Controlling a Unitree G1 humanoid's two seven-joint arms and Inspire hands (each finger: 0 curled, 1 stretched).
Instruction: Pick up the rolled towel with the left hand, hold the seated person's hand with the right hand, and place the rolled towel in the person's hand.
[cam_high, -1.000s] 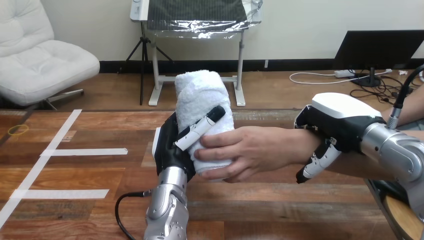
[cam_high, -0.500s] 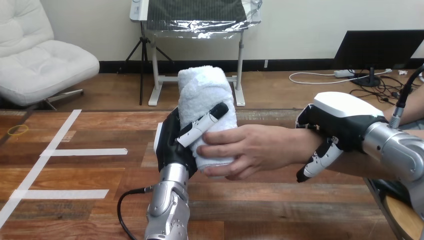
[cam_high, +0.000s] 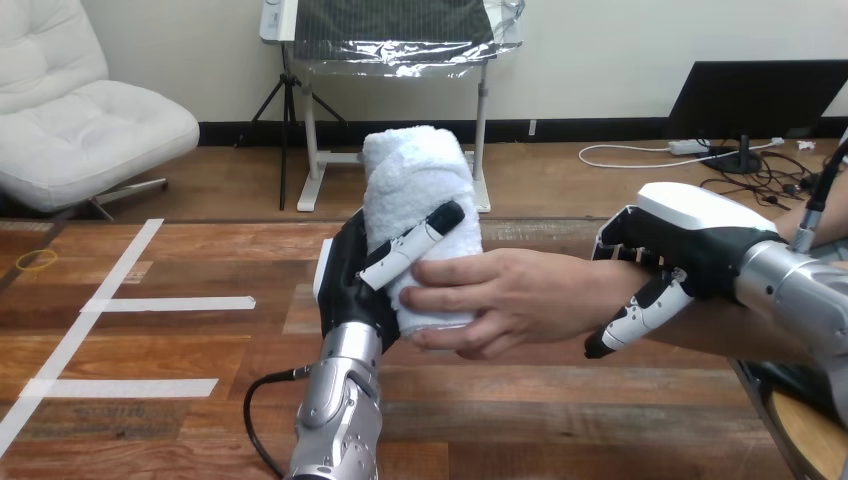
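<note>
The rolled white towel (cam_high: 415, 185) stands upright above the table's middle. My left hand (cam_high: 348, 285) is shut on it from the left, with the thumb (cam_high: 412, 248) lying across its front. The person's hand (cam_high: 505, 298) comes in from the right, and its fingers wrap the towel's lower part just below my thumb. My right hand (cam_high: 690, 240) sits over the person's wrist. Its fingers (cam_high: 640, 315) curl down round the far side of that wrist.
White tape strips (cam_high: 170, 303) mark the wooden table (cam_high: 150, 350) at the left, and a yellow ring (cam_high: 37, 259) lies near its far left edge. A black cable (cam_high: 262, 400) loops beside my left forearm.
My left hand has carried the towel slightly right and up. The person's hand has stayed closed on its lower part. My right hand has opened a little on the wrist.
</note>
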